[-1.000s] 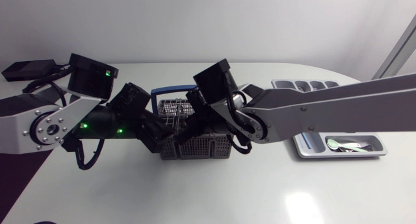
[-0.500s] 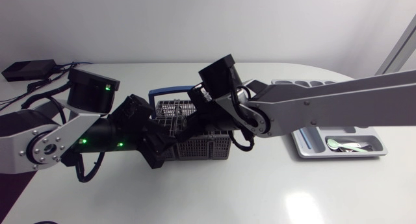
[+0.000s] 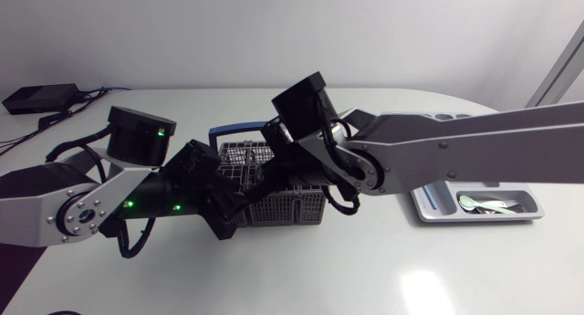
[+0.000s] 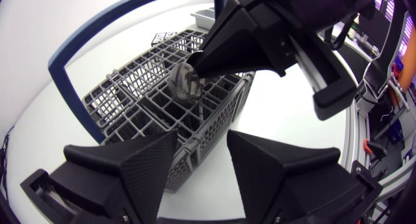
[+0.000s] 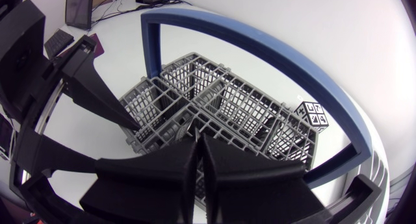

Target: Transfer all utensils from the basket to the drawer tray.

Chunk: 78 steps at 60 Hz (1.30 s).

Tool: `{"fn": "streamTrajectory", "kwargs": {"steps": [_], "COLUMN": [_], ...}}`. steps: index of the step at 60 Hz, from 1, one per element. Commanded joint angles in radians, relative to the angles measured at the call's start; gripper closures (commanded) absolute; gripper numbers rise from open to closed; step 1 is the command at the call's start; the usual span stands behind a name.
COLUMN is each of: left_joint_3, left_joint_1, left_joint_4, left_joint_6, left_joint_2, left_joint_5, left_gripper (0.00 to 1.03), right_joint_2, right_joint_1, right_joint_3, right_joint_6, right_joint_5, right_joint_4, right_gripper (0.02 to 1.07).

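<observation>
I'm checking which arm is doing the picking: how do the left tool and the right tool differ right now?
The left tool is open, fingers spread apart; the right tool is shut on a spoon. The left tool sits low at the outer wall of the basket; the right tool reaches down over the basket from above. Both are matte black with wedge-shaped fingers and are at the same basket.
</observation>
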Motion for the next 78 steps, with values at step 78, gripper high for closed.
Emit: {"fn": "streamTrajectory", "kwargs": {"steps": [78], "left_joint_3": [-0.027], "left_joint_1": [-0.02], "left_joint_4": [0.043], "left_joint_6": [0.03], "left_joint_2": [0.064], "left_joint_5": [-0.019], "left_gripper": [0.48], "right_joint_2": [-0.57], "right_joint_1": [-0.132], "right_joint_3": [-0.049], "right_joint_6": [-0.472], "right_joint_5": [-0.051], "right_joint_4": [-0.358], "right_gripper": [1.01]}}
